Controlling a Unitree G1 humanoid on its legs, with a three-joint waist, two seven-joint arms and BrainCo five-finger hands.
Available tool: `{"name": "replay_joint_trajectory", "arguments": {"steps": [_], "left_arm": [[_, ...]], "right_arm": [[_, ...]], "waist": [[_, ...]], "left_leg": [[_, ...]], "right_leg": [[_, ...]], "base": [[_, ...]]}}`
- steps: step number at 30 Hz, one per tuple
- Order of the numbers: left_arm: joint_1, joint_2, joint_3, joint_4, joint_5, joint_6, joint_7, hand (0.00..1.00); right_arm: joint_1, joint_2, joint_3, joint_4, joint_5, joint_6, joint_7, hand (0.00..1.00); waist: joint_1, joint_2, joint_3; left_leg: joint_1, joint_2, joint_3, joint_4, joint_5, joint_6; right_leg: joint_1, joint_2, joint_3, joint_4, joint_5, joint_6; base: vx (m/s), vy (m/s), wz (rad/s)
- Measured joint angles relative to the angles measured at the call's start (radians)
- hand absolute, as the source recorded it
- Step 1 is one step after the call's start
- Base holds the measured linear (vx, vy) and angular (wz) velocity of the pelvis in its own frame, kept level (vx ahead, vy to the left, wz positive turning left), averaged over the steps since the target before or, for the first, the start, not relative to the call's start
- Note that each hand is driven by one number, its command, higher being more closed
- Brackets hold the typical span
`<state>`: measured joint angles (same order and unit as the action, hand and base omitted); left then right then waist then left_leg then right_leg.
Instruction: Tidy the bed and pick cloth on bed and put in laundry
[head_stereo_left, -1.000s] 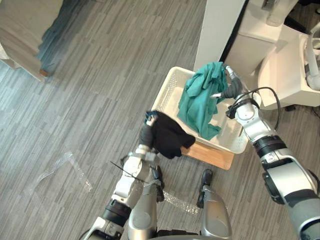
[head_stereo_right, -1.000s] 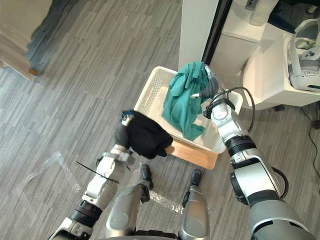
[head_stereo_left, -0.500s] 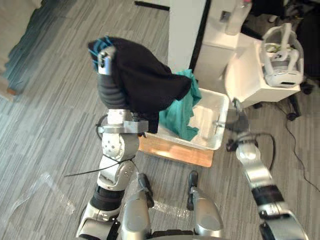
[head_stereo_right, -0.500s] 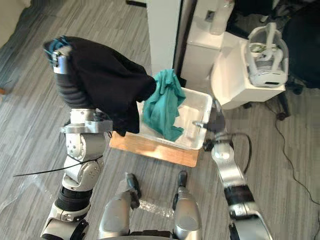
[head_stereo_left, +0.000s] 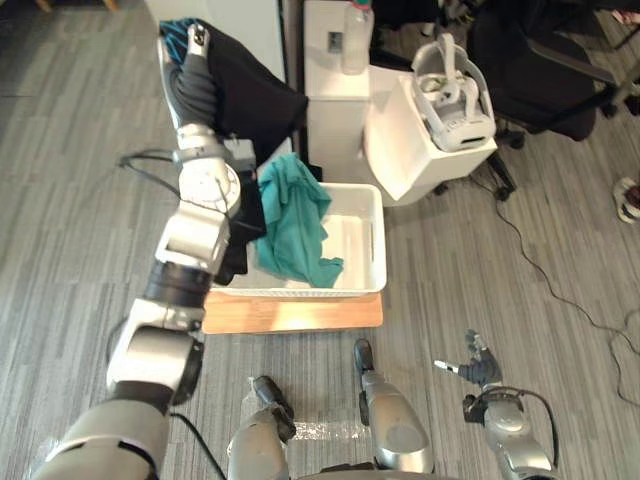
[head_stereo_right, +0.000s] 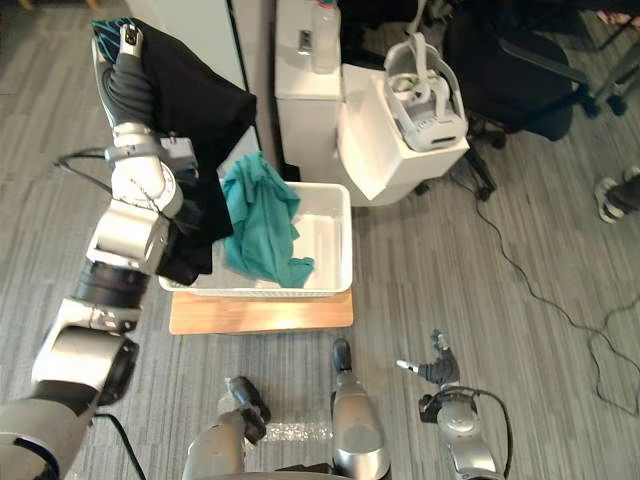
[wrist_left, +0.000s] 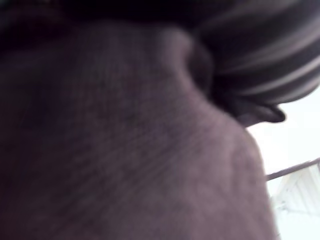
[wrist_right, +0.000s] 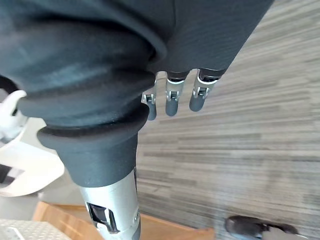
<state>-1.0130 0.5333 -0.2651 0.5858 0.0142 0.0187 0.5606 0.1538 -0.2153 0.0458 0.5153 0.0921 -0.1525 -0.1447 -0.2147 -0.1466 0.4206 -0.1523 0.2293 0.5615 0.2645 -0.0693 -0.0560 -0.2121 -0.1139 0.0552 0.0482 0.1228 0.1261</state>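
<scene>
Hanging in dark folds from up high: black cloth (head_stereo_left: 250, 90), trailing down by the left end of the white laundry basket (head_stereo_left: 378, 240), perhaps touching the rim. Lying heaped inside, rising past the far rim: teal cloth (head_stereo_left: 293, 220).

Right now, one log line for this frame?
left hand: high, black cloth draped over it | right hand: low, open, empty | teal cloth: in white basket | black cloth: not yet in basket

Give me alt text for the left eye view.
The robot's raised left hand carries a black cloth at the left end of a white basket that holds a teal cloth. The basket sits on a wooden board; the right hand hangs open, low near the floor.
</scene>
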Motion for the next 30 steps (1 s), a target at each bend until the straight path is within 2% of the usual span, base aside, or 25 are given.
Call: {"name": "replay_joint_trajectory", "arguments": {"steps": [3,5,7,9,13,16,18,22,25,26,30], "left_arm": [[0.025,-0.04,-0.015,0.094,0.019,0.059,-0.077,1.0],[0.066,-0.073,-0.015,0.101,0.026,0.083,-0.127,1.0],[0.115,-0.121,-0.011,0.101,0.026,0.084,-0.154,1.0],[0.168,-0.16,-0.006,0.101,0.024,0.079,-0.153,1.0],[0.256,-0.25,-0.007,0.085,0.027,0.009,-0.11,1.0],[0.26,-0.262,-0.007,0.06,0.027,-0.01,-0.084,1.0],[0.261,-0.259,-0.011,-0.027,0.027,-0.035,-0.074,1.0],[0.261,-0.262,-0.042,-0.082,0.027,-0.046,-0.096,1.0],[0.266,-0.286,-0.059,-0.082,0.027,-0.03,-0.125,1.0],[0.273,-0.295,-0.06,-0.082,0.027,-0.017,-0.126,0.0],[0.271,-0.3,-0.065,-0.034,0.026,0.024,-0.107,0.0]], "right_arm": [[-0.01,0.022,0.013,0.018,0.03,-0.031,0.001,0.0],[-0.01,0.032,0.014,0.018,0.037,-0.042,0.001,0.0],[-0.01,0.04,0.018,0.02,0.037,-0.042,0.002,0.0],[-0.01,0.041,0.037,0.022,0.037,-0.043,0.0,0.0],[-0.01,0.051,0.043,0.04,0.033,-0.063,-0.003,0.0],[-0.01,0.051,0.043,0.04,0.032,-0.069,-0.006,0.0],[-0.01,0.051,0.044,0.04,0.032,-0.069,-0.006,0.0],[-0.01,0.051,0.049,0.044,0.032,-0.069,-0.006,0.0],[-0.01,0.051,0.051,0.053,0.032,-0.068,-0.006,0.0],[-0.01,0.052,0.052,0.054,0.032,-0.068,-0.005,0.0],[-0.009,0.052,0.084,0.059,0.016,-0.065,-0.004,0.0]], "waist": [[-0.022,0.001,0.002],[-0.022,0.001,0.011],[-0.022,0.002,0.022],[-0.022,0.005,0.025],[-0.013,0.024,0.037],[-0.014,0.035,0.044],[-0.012,0.043,0.049],[-0.013,0.044,0.05],[-0.013,0.045,0.05],[-0.014,0.045,0.05],[-0.017,0.045,0.05]], "left_leg": [[-0.043,0.03,0.011,0.072,-0.046,-0.002],[-0.041,0.038,0.02,0.099,-0.063,-0.004],[-0.039,0.04,0.023,0.108,-0.078,-0.005],[-0.039,0.045,0.028,0.12,-0.089,-0.006],[-0.034,0.038,0.029,0.12,-0.092,-0.003],[-0.028,0.035,0.025,0.119,-0.095,-0.008],[-0.027,0.035,0.019,0.118,-0.095,-0.008],[-0.013,0.035,0.014,0.118,-0.096,-0.008],[-0.01,0.036,0.015,0.118,-0.096,-0.009],[-0.01,0.036,0.017,0.12,-0.097,-0.007],[-0.012,0.04,0.025,0.131,-0.105,-0.006]], "right_leg": [[-0.028,0.012,0.024,0.001,0.009,-0.004],[-0.03,0.019,0.042,0.002,0.013,-0.005],[-0.03,0.023,0.055,0.004,0.015,-0.005],[-0.03,0.025,0.059,0.005,0.015,-0.005],[-0.027,0.022,0.065,0.005,0.014,-0.007],[-0.019,0.02,0.07,0.004,0.005,-0.018],[-0.014,0.02,0.069,0.004,-0.002,-0.023],[0.003,0.02,0.066,0.002,-0.008,-0.02],[0.006,0.017,0.067,0.002,-0.011,-0.016],[0.006,0.016,0.069,0.001,-0.011,-0.016],[0.001,0.023,0.08,0.0,-0.01,-0.014]], "base": [[0.02,0.015,-0.24],[0.03,0.021,-0.23],[0.02,0.024,-0.17],[0.0,0.013,-0.11],[-0.01,0.004,-0.02],[-0.04,-0.001,0.02],[-0.05,-0.014,0.05],[-0.03,-0.011,0.04],[0.0,0.0,0.0],[0.02,0.014,-0.04],[0.03,0.012,-0.08]]}}
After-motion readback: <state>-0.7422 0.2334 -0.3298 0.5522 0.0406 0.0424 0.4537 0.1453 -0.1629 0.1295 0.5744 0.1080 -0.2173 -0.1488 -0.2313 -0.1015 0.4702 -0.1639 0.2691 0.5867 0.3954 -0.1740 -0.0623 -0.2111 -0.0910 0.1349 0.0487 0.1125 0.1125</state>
